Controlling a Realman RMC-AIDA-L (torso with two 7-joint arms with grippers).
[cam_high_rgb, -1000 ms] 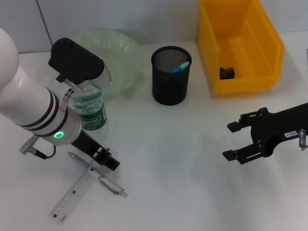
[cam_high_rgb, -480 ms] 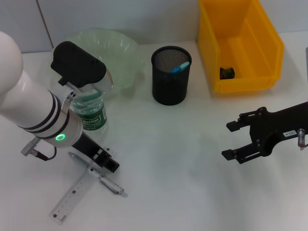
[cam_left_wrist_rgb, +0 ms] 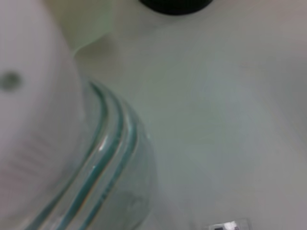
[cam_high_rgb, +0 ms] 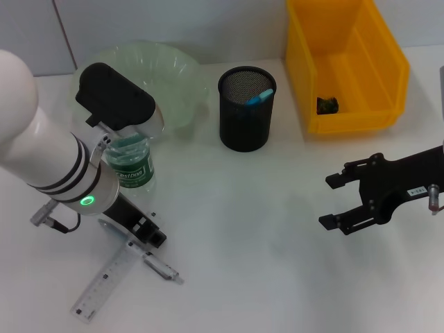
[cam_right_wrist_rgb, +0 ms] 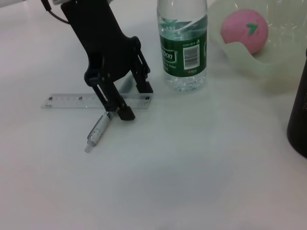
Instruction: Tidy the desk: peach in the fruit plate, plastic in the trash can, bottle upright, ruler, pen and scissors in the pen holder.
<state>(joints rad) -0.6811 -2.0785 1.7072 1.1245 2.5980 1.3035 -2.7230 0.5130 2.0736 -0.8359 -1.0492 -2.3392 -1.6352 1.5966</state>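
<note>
The left gripper (cam_right_wrist_rgb: pixel 127 98) is down at the table (cam_high_rgb: pixel 263 229) near its front left corner, its black fingers (cam_right_wrist_rgb: pixel 125 111) spread and straddling the clear ruler (cam_high_rgb: pixel 107 281), tips at or just above the ruler's surface; whether they touch it cannot be told. The ruler lies flat, running diagonally toward the front left corner. A pen (cam_right_wrist_rgb: pixel 98 129) with a clear barrel lies crosswise to the ruler, sticking out on both sides, its middle close to a fingertip, apparently apart from it. The pen's far end partly shows from under the left gripper, behind the ruler. The water bottle (cam_right_wrist_rgb: pixel 183 45) with a green label stands upright immediately behind the left gripper, near the left edge, and fills much of the left wrist view (cam_left_wrist_rgb: pixel 91 177). The pale green fruit plate (cam_high_rgb: pixel 182 83) sits at the back left of the table, just behind the bottle, and the pink peach (cam_right_wrist_rgb: pixel 243 30) rests inside it. The black mesh pen holder (cam_high_rgb: pixel 246 111) stands upright at the back centre, with a blue-tipped item (cam_high_rgb: pixel 260 96) showing in its mouth. The yellow bin (cam_high_rgb: pixel 347 66) occupies the back right corner and holds a small dark item (cam_high_rgb: pixel 327 105) on its floor. The right gripper (cam_high_rgb: pixel 336 202) hovers over the right side of the table, well apart from all items, jaws spread and holding nothing.
</note>
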